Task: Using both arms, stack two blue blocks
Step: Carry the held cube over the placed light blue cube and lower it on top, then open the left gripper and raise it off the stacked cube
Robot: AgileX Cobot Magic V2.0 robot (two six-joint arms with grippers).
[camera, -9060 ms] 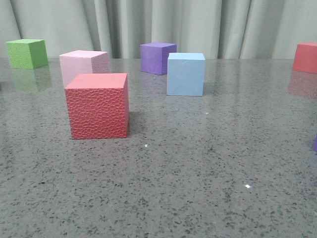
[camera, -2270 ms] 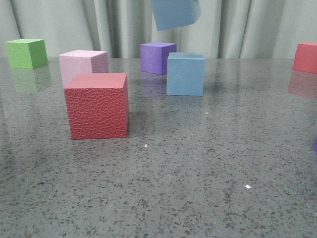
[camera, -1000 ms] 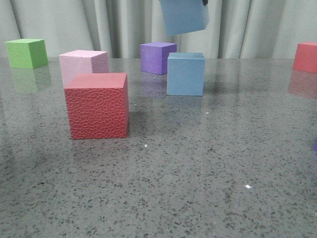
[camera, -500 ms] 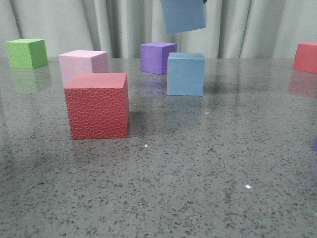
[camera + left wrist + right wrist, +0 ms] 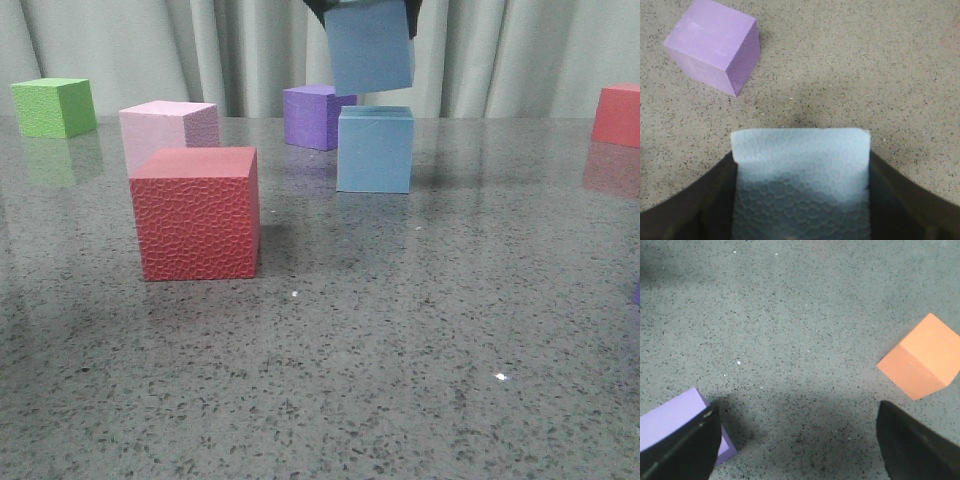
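One blue block (image 5: 375, 150) stands on the grey table, middle back. The second blue block (image 5: 370, 47) hangs in the air just above it, a narrow gap between them, slightly tilted. My left gripper (image 5: 365, 10) is shut on this raised block; only its black fingertips show at the top edge. In the left wrist view the held block (image 5: 800, 160) fills the space between the left gripper's (image 5: 801, 200) two fingers and hides the block below. My right gripper (image 5: 797, 412) is open and empty over bare table; it does not show in the front view.
A red textured cube (image 5: 197, 212) stands front left, with a pink cube (image 5: 165, 125) behind it and a green cube (image 5: 55, 107) far left. A purple cube (image 5: 315, 112) is behind the blue blocks. Another red cube (image 5: 618, 115) is far right. An orange cube (image 5: 922, 357) and a purple cube (image 5: 670, 425) lie by the right gripper.
The held blue block has come in from the upper left and dropped lower, closer to the table block. The left gripper's fingertips have come into view at the top.
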